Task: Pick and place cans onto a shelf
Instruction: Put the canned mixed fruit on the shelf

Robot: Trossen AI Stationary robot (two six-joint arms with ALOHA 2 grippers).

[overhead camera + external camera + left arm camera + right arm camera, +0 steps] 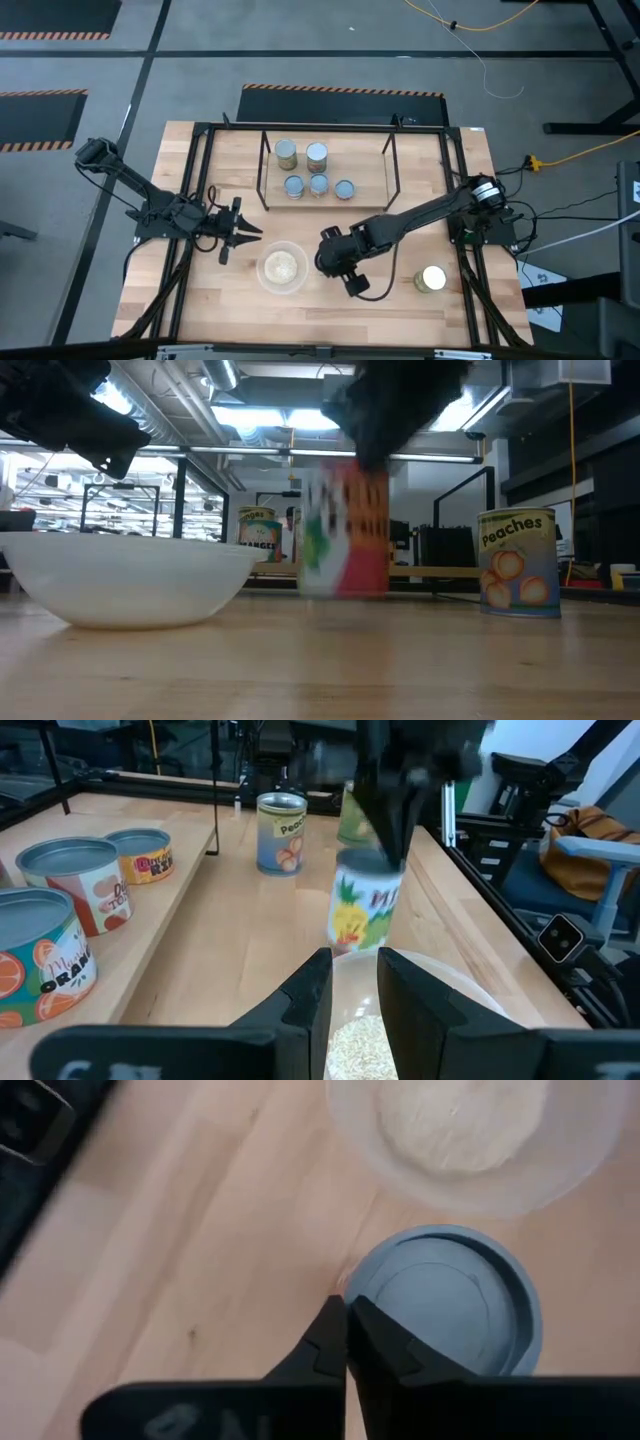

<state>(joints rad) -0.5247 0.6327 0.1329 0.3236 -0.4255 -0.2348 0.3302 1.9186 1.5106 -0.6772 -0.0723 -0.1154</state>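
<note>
Several cans [317,155] stand upright on the shelf [365,165] at the table's far middle. A green-labelled can [431,279] stands on the table at the near right. My right gripper [346,1308] is just right of the clear bowl [283,267], above a bluish-topped can [450,1310] with a fruit label [345,530]. Its fingers are almost together at that can's top edge. The arm hides this can in the high view. My left gripper [250,232] is open and empty, left of the bowl, pointing at it. My right gripper comes from above, pointing down, onto the can's top rim [352,1285] on the near side. One finger [380,1345] lies over the lid and the other outside the wall, the rim pinched between them. The can stands about upright below the fingers. Whether its base is on the table I cannot tell.
The bowl [125,580] holds tan contents and sits close to the held can, between the two grippers. The table's black frame rods [200,180] run along both sides. Bare wood [400,235] lies between the shelf and the near edge on the right.
</note>
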